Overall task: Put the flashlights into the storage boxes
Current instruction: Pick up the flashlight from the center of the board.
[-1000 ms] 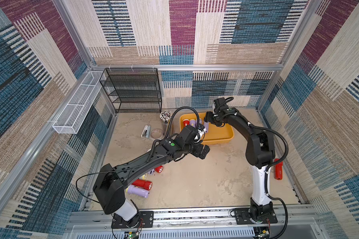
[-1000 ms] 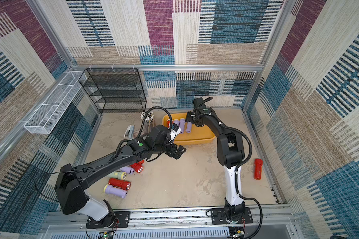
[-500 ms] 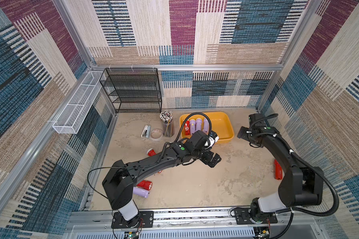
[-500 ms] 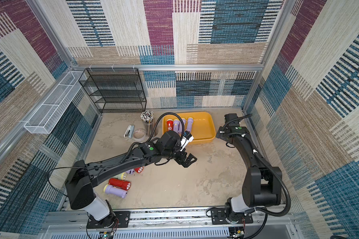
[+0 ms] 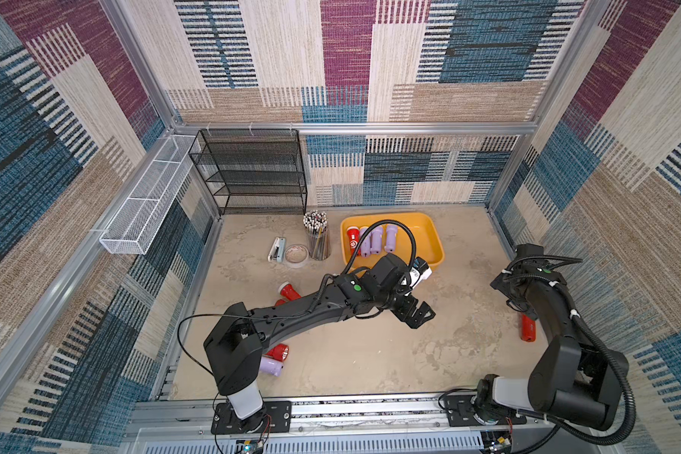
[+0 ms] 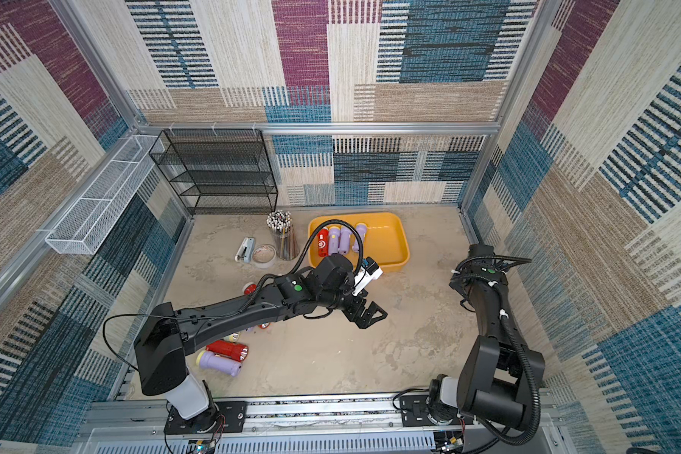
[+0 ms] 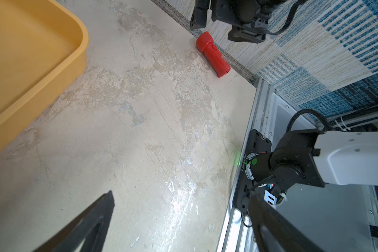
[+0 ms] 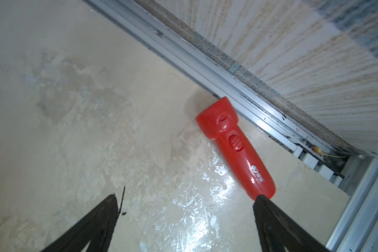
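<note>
While both arms keep their jaws spread wide and empty, the right pincer (image 8: 187, 196) is moving low toward the red flashlight (image 8: 234, 146), which lies on the desk (image 8: 96, 109) against the wall rail (image 8: 238, 80), well apart from the yellow tray (image 5: 435, 239). The finger tips are still well above the flashlight, so the body is not between the jaws. Closing here would probably catch only air. The rail also leaves little room for the outer finger. The left pincer (image 5: 415, 314) hovers over bare desk near the tray, where four flashlights (image 5: 370, 239) lie side by side.
</note>
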Robot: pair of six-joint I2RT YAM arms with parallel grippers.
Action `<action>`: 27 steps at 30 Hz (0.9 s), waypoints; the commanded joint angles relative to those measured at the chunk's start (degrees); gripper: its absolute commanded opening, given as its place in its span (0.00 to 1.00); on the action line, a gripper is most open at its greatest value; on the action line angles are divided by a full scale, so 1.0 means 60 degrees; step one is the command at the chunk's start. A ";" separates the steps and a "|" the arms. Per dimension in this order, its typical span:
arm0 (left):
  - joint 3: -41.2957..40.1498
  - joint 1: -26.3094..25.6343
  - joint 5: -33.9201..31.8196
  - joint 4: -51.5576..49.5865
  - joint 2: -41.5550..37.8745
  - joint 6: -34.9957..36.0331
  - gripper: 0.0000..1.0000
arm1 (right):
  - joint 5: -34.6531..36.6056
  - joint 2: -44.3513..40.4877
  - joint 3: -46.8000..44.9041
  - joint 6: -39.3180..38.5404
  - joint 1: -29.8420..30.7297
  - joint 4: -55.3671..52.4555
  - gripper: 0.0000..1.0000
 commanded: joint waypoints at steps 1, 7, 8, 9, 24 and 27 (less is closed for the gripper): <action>-0.0143 -0.0008 0.0013 0.0425 -0.0143 -0.0201 0.99 | 0.0300 -0.0141 -0.0087 -0.0222 -0.0313 0.0156 1.00; -0.0164 -0.0015 0.0057 0.0391 -0.0120 -0.0186 0.99 | -0.0159 0.0187 -0.0360 -0.0192 -0.0949 0.0495 1.00; -0.0185 -0.0017 0.0053 0.0416 -0.0115 -0.0172 0.99 | -0.0305 0.0277 -0.0403 -0.0192 -0.1076 0.0547 1.00; -0.0207 -0.0009 0.0070 0.0427 -0.0130 -0.0171 0.99 | -0.0395 0.0359 -0.0479 -0.0160 -0.1200 0.0588 1.00; -0.0383 0.0001 -0.0179 0.0189 -0.0137 0.0158 0.99 | -0.0747 0.0414 -0.1123 -0.0189 -0.1716 0.1580 1.00; -0.0354 0.0004 -0.0221 0.0147 -0.0087 0.0180 0.99 | -0.0825 0.0357 -0.1371 -0.0231 -0.1715 0.1882 1.00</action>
